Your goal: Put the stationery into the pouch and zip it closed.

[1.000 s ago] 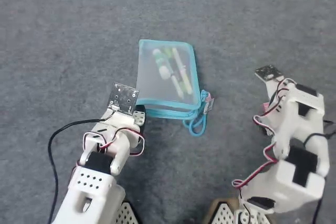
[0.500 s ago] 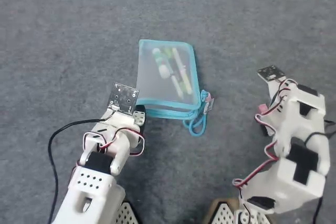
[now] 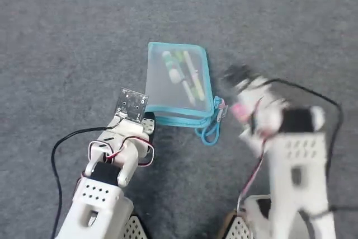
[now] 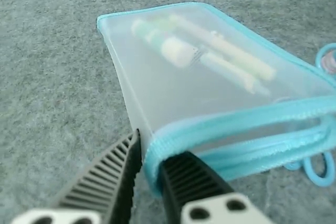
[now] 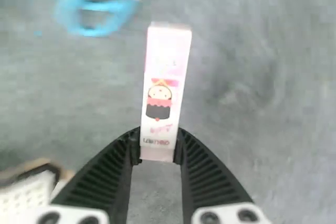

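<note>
A translucent pouch (image 3: 176,85) with teal trim lies on a grey felt table (image 3: 67,43), with pens (image 3: 182,74) already inside. The left gripper (image 4: 152,153) pinches the pouch's near corner at the zip edge, holding it up. The right gripper (image 5: 157,148) clamps a small pink block (image 5: 165,87), probably an eraser, and hangs just beside the pouch's zip end. This looks like the loading step. Next, the block needs lining up with the pouch mouth and sliding in before zipping.
</note>
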